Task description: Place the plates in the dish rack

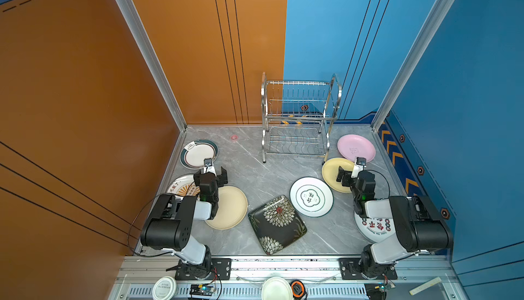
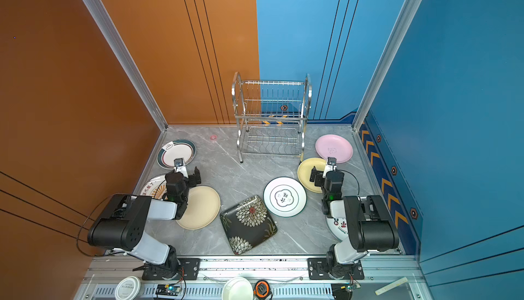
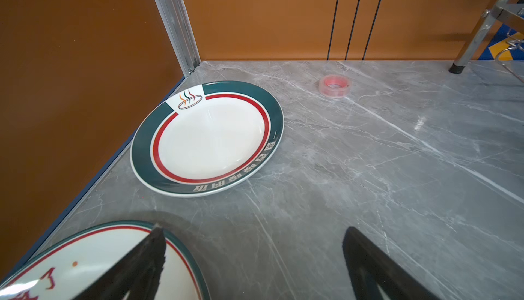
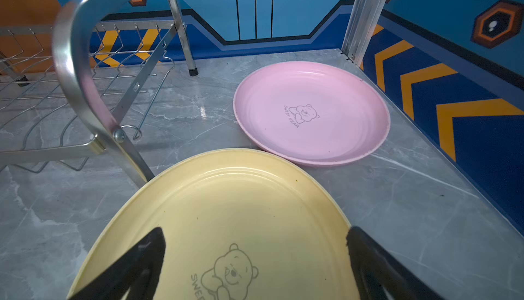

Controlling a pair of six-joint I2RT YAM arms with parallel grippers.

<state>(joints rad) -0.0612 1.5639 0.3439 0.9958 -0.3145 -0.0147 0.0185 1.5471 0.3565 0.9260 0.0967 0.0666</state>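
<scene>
- Dish rack (image 1: 297,117): far centre of counter (image 1: 255,176), against the back wall, upright.
- All eight plates flat on the counter, none in the rack.
- Left side: teal-rimmed plate (image 1: 198,154) far left, orange-sunburst plate (image 1: 180,186) nearer and partly hidden by the arm, cream plate (image 1: 231,208) just right of it.
- Middle: square black floral plate (image 1: 276,225) near, green-rimmed plate (image 1: 311,197) just beyond its right corner.
- Right side: pink plate (image 1: 356,147) far right, pale yellow plate (image 1: 330,176) just nearer, rims meeting or almost; yellow's far edge at the rack's near-right leg.
- Red-lettered plate (image 1: 374,226) near right, mostly hidden under the right arm.
- Left hand (image 1: 211,174): fingers spread wide, nothing between them, over the sunburst plate's rim and bare counter.
- Right hand (image 1: 353,175): fingers spread wide, nothing gripped, over the pale yellow plate.
- Tape roll (image 3: 335,86) far left of the rack.
</scene>
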